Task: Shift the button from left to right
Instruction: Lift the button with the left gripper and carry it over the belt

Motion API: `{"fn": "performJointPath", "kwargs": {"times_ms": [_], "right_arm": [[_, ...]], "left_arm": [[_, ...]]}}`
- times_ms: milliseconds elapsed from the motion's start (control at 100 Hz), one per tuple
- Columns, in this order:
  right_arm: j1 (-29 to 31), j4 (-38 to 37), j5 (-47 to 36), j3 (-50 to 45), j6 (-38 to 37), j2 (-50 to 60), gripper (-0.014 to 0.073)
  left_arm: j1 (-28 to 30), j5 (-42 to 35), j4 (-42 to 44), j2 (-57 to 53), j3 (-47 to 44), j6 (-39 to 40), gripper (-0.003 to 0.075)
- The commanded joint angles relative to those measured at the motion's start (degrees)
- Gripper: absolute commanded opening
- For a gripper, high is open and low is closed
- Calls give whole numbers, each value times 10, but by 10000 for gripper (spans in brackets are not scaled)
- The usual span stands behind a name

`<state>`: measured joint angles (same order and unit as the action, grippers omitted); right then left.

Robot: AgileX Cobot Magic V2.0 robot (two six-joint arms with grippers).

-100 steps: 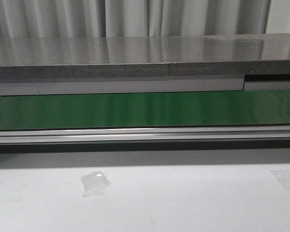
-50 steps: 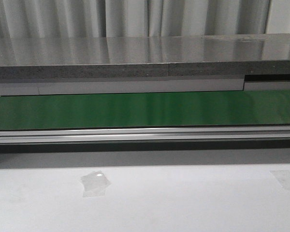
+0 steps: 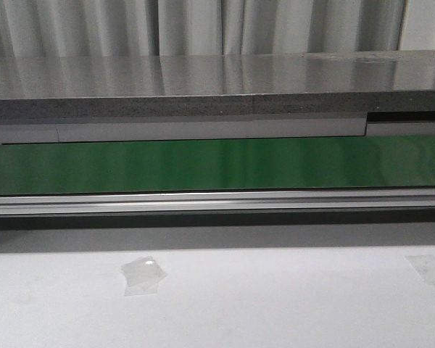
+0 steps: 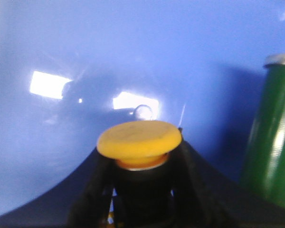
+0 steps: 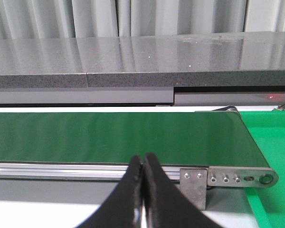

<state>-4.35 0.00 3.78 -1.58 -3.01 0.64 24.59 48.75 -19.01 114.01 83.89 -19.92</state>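
Button (image 4: 139, 142) fills the lower middle of the left wrist view, its round orange-yellow cap on top and a black body below, with a thin metal ring and an orange collar just under the cap. It stands upright between the two dark fingers (image 4: 199, 190) of the left claw (image 4: 141, 199), which press against the black body on both sides, so this claw is gripping the button. A small bit of yellow shows low on the body beside one finger. Behind the button lies a glossy blue surface (image 4: 133, 47) with bright patches of reflected light; whether the button touches this surface cannot be told. A green cylinder with a metal end lies on its side near the button, apart from it.

The right claw (image 5: 142, 199) shows in its own wrist view with its two black fingers pressed together, closed with nothing between them. Beyond it runs a green conveyor belt (image 5: 114, 133) in a metal frame, with a bolted end bracket (image 5: 228, 179) and a green tray or mat (image 5: 270, 142) just past the belt's end.

The front view shows the same belt (image 3: 217, 165) across the scene, a grey stone-like ledge (image 3: 203, 87) and pale curtains (image 3: 203, 25) behind it, and the white worktop (image 3: 275, 304) in front. Two pieces of clear tape (image 3: 143, 275) lie flat on the worktop, well apart. Neither claw nor the button appears in this view.
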Motion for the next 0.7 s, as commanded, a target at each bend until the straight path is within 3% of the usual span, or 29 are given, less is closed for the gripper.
{"fn": "performJointPath", "kwargs": {"times_ms": [0,250,690], "right_arm": [[-1,-8,-48,9,0,10,-68],[-1,-8,-48,9,0,10,-68],[-1,-8,-48,9,0,10,-68]], "left_arm": [[-3,12,-10,-56,31,4,61],[-16,35,-13,-90,39,-13,61],[-102,72,10,-90,39,-36,61]]}}
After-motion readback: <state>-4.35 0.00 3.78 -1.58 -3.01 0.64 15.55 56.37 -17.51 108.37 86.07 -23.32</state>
